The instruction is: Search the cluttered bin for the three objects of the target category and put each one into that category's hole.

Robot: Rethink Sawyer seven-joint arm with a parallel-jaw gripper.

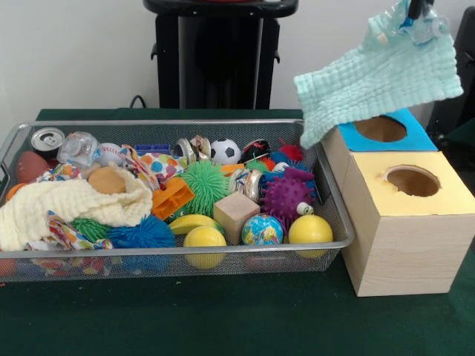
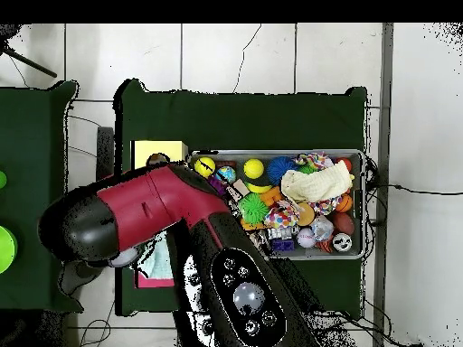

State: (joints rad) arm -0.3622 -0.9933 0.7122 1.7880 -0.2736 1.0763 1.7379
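My gripper [image 1: 413, 10] is at the top right, above the blue-topped box [image 1: 415, 139]. It is shut on a clear wrinkly bottle [image 1: 424, 28]. A mint-green cloth [image 1: 378, 78] hangs from the same grip and drapes over the box's back left corner. A second clear bottle [image 1: 77, 148] lies at the back left of the wire bin [image 1: 223, 249]. A shiny clear thing [image 1: 249, 182] near the bin's middle may be a third; I cannot tell. In the overhead view the arm [image 2: 145, 212] hides the gripper; the cloth [image 2: 159, 262] shows under it.
A yellow-topped box [image 1: 445, 199] with a round hole [image 1: 413, 180] stands in front of the blue one, whose hole [image 1: 380, 128] is open. The bin [image 2: 361, 208] holds a silver can [image 1: 48, 139], balls, spiky toys, a wooden cube [image 1: 236, 213] and a cream cloth [image 1: 67, 208].
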